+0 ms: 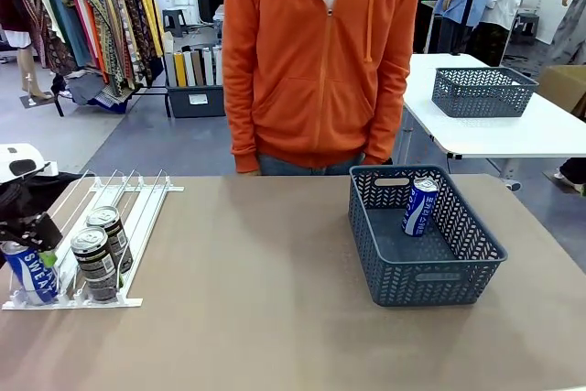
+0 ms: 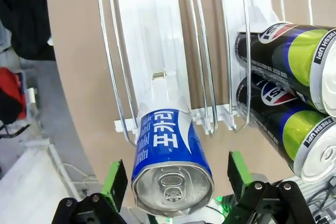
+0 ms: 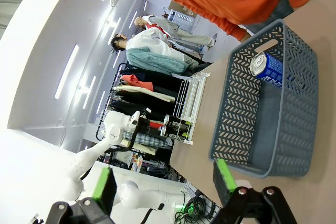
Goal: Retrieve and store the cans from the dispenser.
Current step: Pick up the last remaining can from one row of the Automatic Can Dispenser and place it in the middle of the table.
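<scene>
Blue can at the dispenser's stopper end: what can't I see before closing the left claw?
- Left wrist view: blue can, base hidden behind its own body.
- Left wrist view: dark cans, cut off by the right edge.
- Front view: left claw, cut by the left edge; jaws unreadable there.

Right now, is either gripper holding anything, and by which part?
Nothing is held. The left gripper stands open astride the top end of the blue can, not clamped; the right gripper is open, empty.
</scene>
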Tool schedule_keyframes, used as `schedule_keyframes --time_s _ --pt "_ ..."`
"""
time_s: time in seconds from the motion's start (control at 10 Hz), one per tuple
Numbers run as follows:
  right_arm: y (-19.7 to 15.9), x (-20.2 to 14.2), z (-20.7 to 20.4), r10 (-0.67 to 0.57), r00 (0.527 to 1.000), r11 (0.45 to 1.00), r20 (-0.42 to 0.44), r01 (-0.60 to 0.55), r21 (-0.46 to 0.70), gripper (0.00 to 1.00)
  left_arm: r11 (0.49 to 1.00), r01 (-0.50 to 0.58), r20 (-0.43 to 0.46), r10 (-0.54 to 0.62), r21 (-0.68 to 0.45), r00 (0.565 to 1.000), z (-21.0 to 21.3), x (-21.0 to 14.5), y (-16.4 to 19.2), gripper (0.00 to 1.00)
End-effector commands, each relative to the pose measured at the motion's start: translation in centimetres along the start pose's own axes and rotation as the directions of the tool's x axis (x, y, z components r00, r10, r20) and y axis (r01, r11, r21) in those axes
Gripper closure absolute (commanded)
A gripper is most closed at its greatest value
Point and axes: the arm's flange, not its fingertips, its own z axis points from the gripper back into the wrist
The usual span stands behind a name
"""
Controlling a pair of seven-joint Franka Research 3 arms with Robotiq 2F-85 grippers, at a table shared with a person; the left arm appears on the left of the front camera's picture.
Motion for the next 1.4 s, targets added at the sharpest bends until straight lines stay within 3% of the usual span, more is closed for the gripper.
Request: schedule_keyframes --time_s 0.0,0.1,0.2,0.3,0.6,0.9,1.0,1.3 --pt "0.2 0.2 0.0 0.013 1.0 1.0 0.003 -0.013 0.006 0.0 1.0 -0.023 0.027 0.024 -0.016 0.999 -0.1 -0.3 -0.2 0.0" --pt "0.2 0.2 0.0 0.013 1.0 1.0 0.003 -0.013 0.006 0.0 1.0 -0.023 0.036 0.023 -0.01 0.999 -0.3 -0.2 -0.2 0.15" --pt "0.2 0.2 0.0 0.013 1.0 1.0 0.003 -0.013 0.006 0.0 1.0 -0.019 0.04 0.019 -0.008 0.999 -0.2 -0.3 -0.2 0.75" --pt "0.2 0.2 0.0 0.013 1.0 1.0 0.003 -0.013 0.006 0.0 1.0 -0.019 0.055 0.019 -0.012 0.998 -0.3 -0.1 -0.2 1.0" --pt "0.2 0.2 0.0 0.013 1.0 1.0 0.003 -0.013 0.006 0.0 0.999 -0.034 0.04 0.035 -0.021 0.999 -0.6 0.0 -0.2 1.0" --pt "0.2 0.2 0.0 0.013 1.0 1.0 0.003 -0.013 0.006 0.0 1.0 -0.011 0.095 0.013 -0.022 0.995 1.9 -1.1 -0.4 1.0" --pt "0.2 0.2 0.0 0.013 1.0 1.0 0.003 -0.013 0.006 0.0 1.0 0.0 0.156 0.003 -0.023 0.988 5.1 -2.3 -0.7 1.0" --pt "0.2 0.2 0.0 0.013 1.0 1.0 0.003 -0.013 0.006 0.0 0.986 0.164 0.317 -0.159 0.01 0.935 16.8 -7.8 -1.7 1.0"
